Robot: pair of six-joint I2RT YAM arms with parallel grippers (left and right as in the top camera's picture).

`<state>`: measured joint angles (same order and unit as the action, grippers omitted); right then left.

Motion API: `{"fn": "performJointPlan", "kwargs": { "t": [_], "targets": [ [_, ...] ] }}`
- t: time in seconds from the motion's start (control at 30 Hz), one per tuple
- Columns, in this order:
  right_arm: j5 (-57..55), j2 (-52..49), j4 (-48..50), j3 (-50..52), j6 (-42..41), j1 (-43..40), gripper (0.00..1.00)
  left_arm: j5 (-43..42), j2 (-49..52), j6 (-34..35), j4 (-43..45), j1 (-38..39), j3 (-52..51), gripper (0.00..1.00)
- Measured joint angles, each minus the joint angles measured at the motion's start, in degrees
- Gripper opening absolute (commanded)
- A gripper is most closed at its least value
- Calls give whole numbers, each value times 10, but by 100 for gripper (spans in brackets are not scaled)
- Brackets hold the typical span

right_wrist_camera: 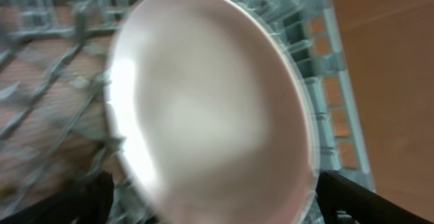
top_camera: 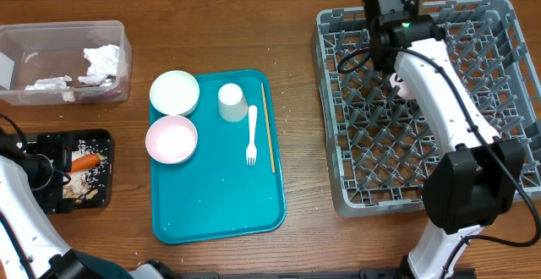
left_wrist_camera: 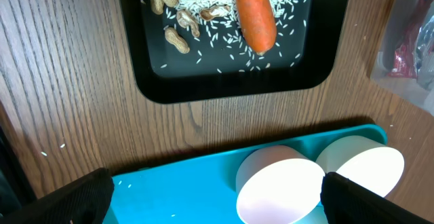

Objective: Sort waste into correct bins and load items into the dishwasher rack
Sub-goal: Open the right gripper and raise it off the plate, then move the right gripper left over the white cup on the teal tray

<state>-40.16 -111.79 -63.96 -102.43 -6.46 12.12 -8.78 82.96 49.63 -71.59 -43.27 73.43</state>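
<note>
A pale pink plate (right_wrist_camera: 210, 102) fills the right wrist view, blurred, standing on edge among the pegs of the grey dishwasher rack (top_camera: 473, 25). My right gripper (right_wrist_camera: 230, 203) is open, one finger on each side of the plate's lower rim. From overhead only a sliver of the plate (top_camera: 404, 84) shows beside the right arm. My left gripper (left_wrist_camera: 217, 207) is open above the black tray. The black tray (top_camera: 97, 137) holds a carrot (left_wrist_camera: 254, 13), rice and nuts (left_wrist_camera: 178, 39). The clear tub (top_camera: 63, 35) holds napkins (top_camera: 103, 59).
On the teal tray (top_camera: 220, 203) stand a white bowl (top_camera: 175, 92), a pink bowl (top_camera: 172, 138) and a white cup (top_camera: 232, 102), and a white fork (top_camera: 251, 134) and a wooden stick (top_camera: 267, 127) lie there. My left arm (top_camera: 30, 173) lies at the table's left edge.
</note>
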Motion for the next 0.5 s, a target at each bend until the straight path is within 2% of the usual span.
{"fn": "performJointPlan", "kwargs": {
  "t": [0.13,0.3,0.5],
  "targets": [
    [51,3,-46,-44,-42,3,100,0,0,0,0,0,0,100],
    [181,32,-88,-122,-71,-1,100,0,0,0,0,0,0,100],
    [428,89,-98,-174,-83,-1,100,0,0,0,0,0,0,100]
  ]
}}
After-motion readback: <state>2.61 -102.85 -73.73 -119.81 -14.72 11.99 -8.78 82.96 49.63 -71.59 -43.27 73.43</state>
